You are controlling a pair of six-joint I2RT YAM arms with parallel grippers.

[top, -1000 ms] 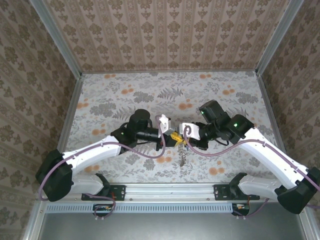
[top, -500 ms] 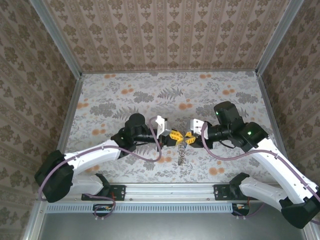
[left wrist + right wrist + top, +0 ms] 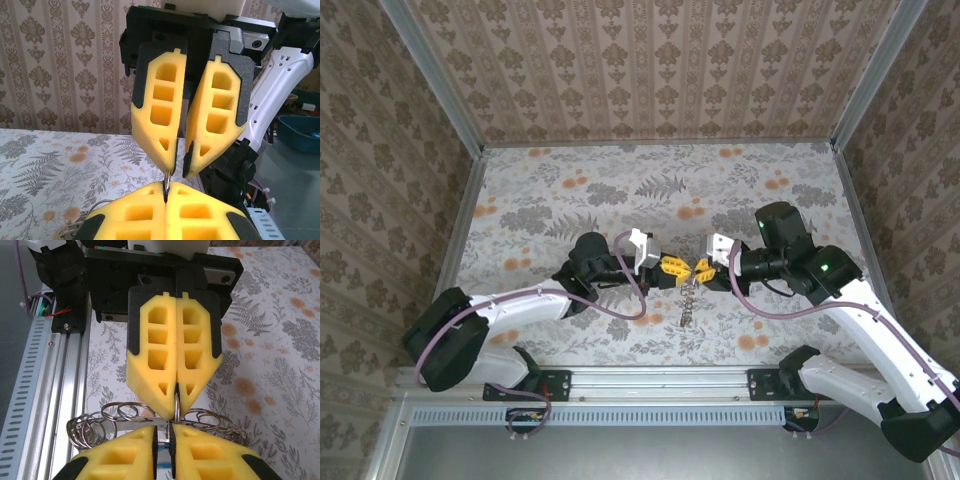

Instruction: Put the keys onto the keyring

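My two grippers meet tip to tip above the middle of the table, the left gripper (image 3: 672, 268) facing the right gripper (image 3: 701, 270). The left gripper (image 3: 166, 192) is shut on a thin metal keyring (image 3: 165, 181) that stands on edge. In the right wrist view the same keyring (image 3: 176, 407) sticks out below the left gripper (image 3: 176, 397). My right gripper (image 3: 172, 432) pinches a flat silvery key (image 3: 172, 452), its jaws a small gap apart. The keys (image 3: 687, 305) hang below both grippers as a chain. Their loops (image 3: 90, 427) spread to either side.
The floral tablecloth (image 3: 570, 190) covers the table, with patterned walls on three sides. An aluminium rail (image 3: 660, 380) runs along the near edge by the arm bases. A blue bin (image 3: 300, 132) stands beyond the table.
The right gripper has drawn back to the right, so the two grippers now meet tip to tip instead of overlapping. The left gripper rose slightly. The chain still hangs beneath.
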